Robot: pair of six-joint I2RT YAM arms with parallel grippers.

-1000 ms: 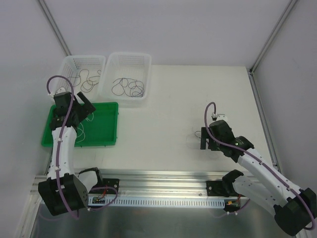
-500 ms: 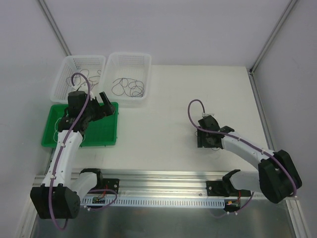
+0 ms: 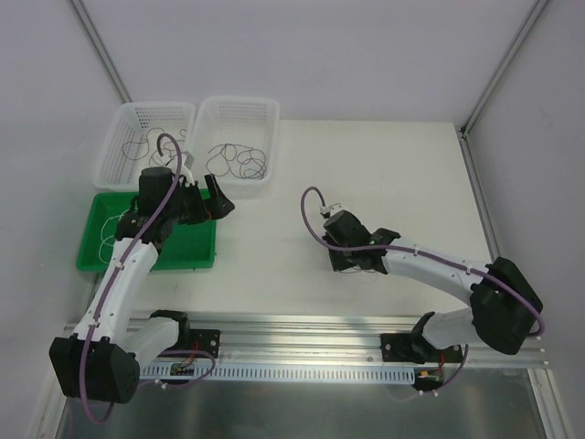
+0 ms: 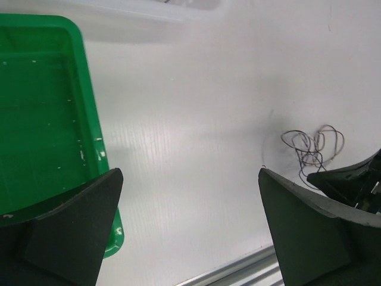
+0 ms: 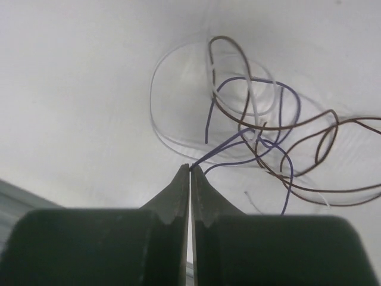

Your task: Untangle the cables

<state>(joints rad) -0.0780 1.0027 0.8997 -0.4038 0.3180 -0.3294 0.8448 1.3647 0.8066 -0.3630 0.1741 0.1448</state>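
Note:
A small tangle of cables (image 5: 262, 134), with brown, purple and white strands looped through each other, lies on the white table. My right gripper (image 5: 190, 168) is shut, and a purple strand (image 5: 223, 152) is pinched at its tips. Seen from above, the right gripper (image 3: 356, 261) sits low at mid-table and covers most of the tangle. My left gripper (image 4: 190, 229) is wide open and holds nothing. It hovers past the right edge of the green tray (image 4: 89, 107), with the tangle (image 4: 312, 149) ahead on its right. From above, the left gripper (image 3: 218, 199) is left of the right one.
Two white mesh baskets (image 3: 155, 106) (image 3: 265, 137) stand at the back left, each holding loose dark cable loops (image 3: 239, 163). The green tray (image 3: 146, 266) lies in front of them under the left arm. A metal rail (image 3: 302, 373) runs along the near edge.
The right arm has swung left across the table and its gripper has closed on a purple strand of the tangle. The left gripper, still open, has moved right, off the tray.

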